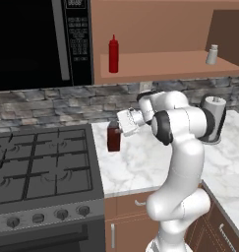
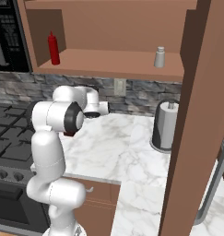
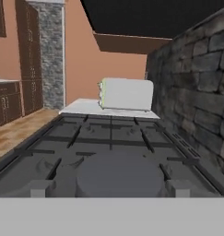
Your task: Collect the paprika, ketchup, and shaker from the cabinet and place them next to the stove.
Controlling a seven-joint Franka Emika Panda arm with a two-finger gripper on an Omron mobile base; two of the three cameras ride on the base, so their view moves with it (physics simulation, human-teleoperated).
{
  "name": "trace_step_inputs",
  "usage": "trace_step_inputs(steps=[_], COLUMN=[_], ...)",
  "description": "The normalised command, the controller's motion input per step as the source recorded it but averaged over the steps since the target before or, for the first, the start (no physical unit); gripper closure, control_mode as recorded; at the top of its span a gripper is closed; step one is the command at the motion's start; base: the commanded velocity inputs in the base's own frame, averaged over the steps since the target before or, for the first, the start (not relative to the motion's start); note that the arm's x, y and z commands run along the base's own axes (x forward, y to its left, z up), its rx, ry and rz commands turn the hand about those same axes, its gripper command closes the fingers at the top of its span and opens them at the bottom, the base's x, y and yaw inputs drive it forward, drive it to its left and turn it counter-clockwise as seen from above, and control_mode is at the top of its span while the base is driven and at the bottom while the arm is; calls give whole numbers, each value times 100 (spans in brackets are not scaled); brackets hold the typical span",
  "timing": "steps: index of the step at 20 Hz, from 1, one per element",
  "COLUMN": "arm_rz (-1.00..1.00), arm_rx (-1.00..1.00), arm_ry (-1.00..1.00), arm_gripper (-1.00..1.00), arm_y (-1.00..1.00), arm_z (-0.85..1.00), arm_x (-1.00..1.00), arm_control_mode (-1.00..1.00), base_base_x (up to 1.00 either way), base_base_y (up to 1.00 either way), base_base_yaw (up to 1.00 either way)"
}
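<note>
Now paprika point(image 1: 113, 139) down on worktop point(image 1: 140, 162), just right of stove point(image 1: 42, 167). End effector point(image 1: 122, 129) close beside cap; opening hard to tell, grip on jar also. Risk: careless retreat tipping jar. Ketchup point(image 1: 113, 54), shaker point(image 1: 212, 54) waiting on cabinet point(image 1: 170, 64) shelf.

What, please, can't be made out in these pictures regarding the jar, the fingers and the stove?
- Paprika: left base view, its right side is covered by the hand; right base view, the arm's elbow hides nearly all of it.
- Fingers: hidden behind the hand in both base views, so open or shut can't be read.
- Stove: cut off by the left edge in both base views.
- Shaker: too small for detail.
</note>
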Motion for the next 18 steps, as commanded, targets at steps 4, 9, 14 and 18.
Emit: trace_step_inputs(steps=[4,9,14,18], arm_rz=[-1,-2,-4,-7], arm_rx=[9,6,6,8], arm_ry=[-4,0,-2,-9], arm_gripper=[-100,-100,-100,-100], arm_y=[-29,-29,-39,-31], arm_z=[16,29,38,51], arm_x=[-5,0,-19,-57], arm_control_mode=[-100,-100,-100,-100], base_base_x=[0,0,0,0], base_base_y=[0,0,0,0], base_base_yaw=[0,0,0,0])
